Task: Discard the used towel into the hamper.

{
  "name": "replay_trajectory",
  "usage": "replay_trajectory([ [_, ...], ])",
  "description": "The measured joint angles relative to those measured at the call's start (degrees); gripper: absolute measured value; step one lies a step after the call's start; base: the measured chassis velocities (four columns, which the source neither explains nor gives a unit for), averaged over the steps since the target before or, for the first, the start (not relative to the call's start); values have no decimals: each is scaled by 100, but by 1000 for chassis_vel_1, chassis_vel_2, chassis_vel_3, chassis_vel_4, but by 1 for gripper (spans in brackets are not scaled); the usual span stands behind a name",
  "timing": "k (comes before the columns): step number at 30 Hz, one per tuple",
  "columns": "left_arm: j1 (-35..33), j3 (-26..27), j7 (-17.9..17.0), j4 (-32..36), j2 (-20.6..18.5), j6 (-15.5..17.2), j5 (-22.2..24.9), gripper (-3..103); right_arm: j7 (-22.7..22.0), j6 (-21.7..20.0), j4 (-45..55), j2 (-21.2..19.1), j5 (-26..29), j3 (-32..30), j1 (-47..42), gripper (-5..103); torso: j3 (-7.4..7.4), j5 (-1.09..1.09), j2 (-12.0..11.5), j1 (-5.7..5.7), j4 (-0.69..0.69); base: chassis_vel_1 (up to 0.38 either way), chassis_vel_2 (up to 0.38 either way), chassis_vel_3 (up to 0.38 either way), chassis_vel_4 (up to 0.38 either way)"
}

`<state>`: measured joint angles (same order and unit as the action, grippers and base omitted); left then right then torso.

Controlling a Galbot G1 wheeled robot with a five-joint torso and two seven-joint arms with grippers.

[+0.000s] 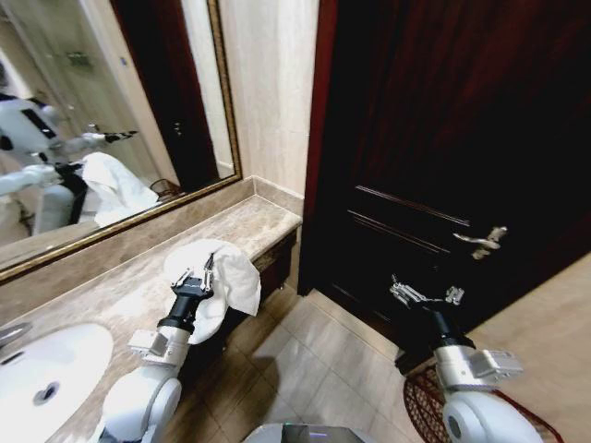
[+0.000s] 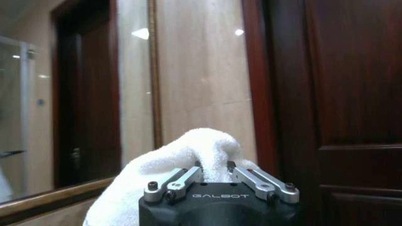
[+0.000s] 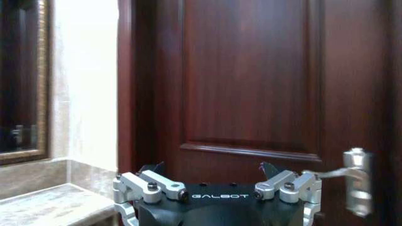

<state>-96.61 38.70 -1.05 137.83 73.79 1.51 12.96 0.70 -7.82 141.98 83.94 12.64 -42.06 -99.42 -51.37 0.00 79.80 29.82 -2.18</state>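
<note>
Left pincer [image 1: 200, 274] raised, clamping towel [image 1: 231, 277]

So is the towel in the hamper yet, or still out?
Out. The white towel hangs bunched from the left gripper above the counter edge; the hamper sits on the floor under the right arm.

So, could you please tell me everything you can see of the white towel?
The towel is white, soft terry cloth, bunched and crumpled rather than folded. The left end effector is shut on a fold of it, holding it above the front edge of the marble counter, near the counter's end by the dark wooden door. Its loose folds hang down past the counter edge. In the left wrist view it rises as a rounded hump between the fingers. The mirror reflects it.
</note>
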Motion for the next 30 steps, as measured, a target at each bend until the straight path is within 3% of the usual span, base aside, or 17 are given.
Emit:
replay_trajectory([
  [30,90,-65,-26,-159,-50,-106,27,10,-60,192,129,130,-77,-41,-206,100,0,1,-1,0,0,-122,-122,-116,-126],
])
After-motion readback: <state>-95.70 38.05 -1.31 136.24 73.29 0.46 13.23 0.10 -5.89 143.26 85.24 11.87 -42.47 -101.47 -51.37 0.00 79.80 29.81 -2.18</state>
